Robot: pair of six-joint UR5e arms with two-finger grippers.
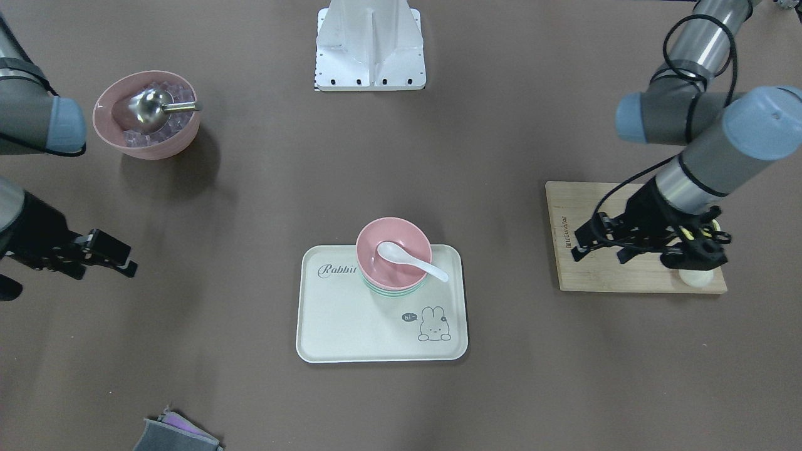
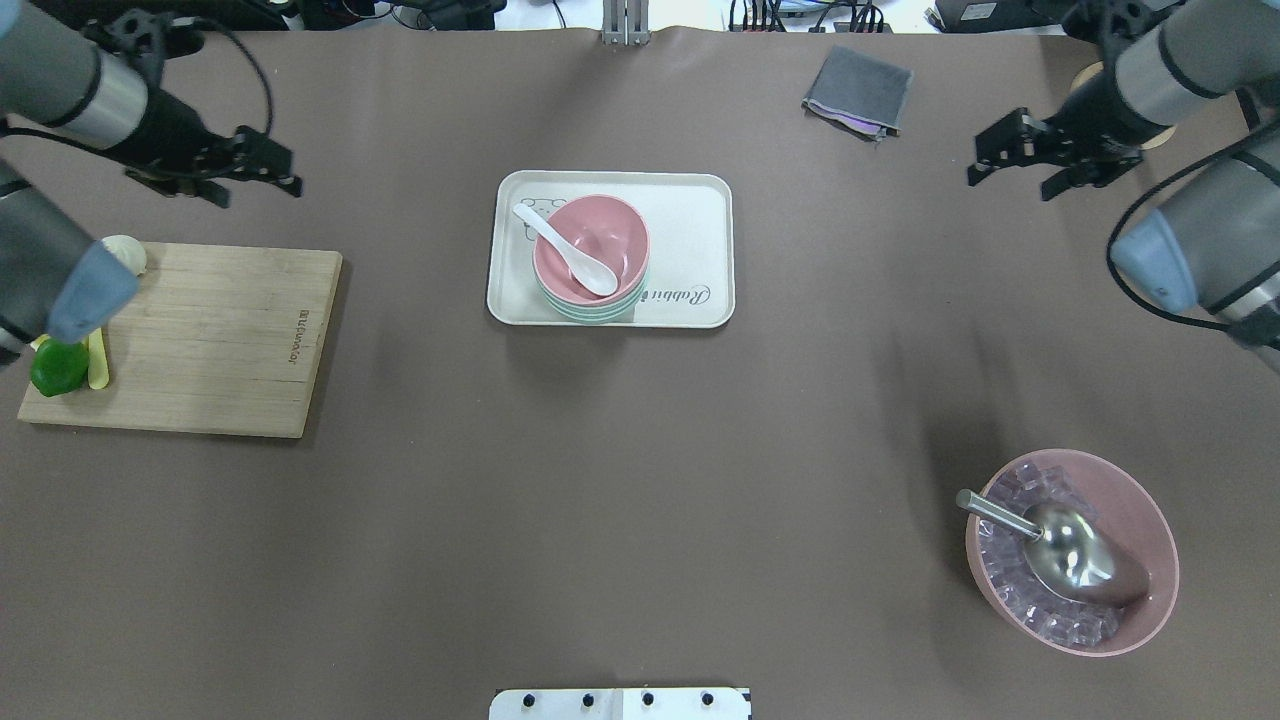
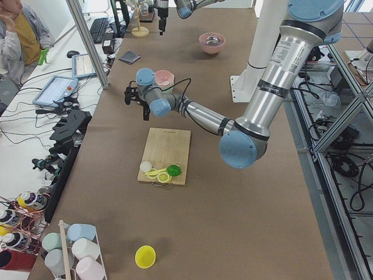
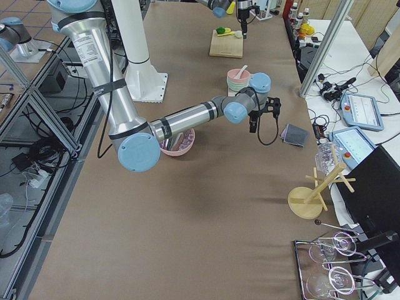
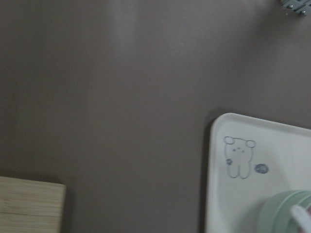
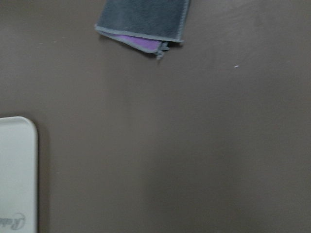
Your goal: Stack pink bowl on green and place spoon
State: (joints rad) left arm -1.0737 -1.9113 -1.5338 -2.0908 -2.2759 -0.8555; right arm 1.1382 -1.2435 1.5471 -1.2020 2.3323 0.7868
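The pink bowl (image 1: 401, 241) sits nested on the green bowl (image 1: 391, 292) on the cream rabbit tray (image 1: 351, 326). The white spoon (image 1: 410, 260) lies in the pink bowl with its handle over the rim. The overhead view shows the same stack (image 2: 610, 225) and spoon (image 2: 565, 250). My left gripper (image 2: 290, 172) is open and empty, off to the tray's side, above the cutting board's far edge. My right gripper (image 2: 978, 160) is open and empty, well to the tray's other side. The left wrist view shows the tray corner (image 5: 252, 141) and green bowl (image 5: 284, 213).
A wooden cutting board (image 2: 210, 335) with a lime and fruit pieces lies on the left. A large pink bowl of ice (image 2: 1070, 550) with a metal scoop stands near right. A grey cloth (image 2: 858, 90) lies far right. The robot base (image 1: 371, 44) is at the table's near edge.
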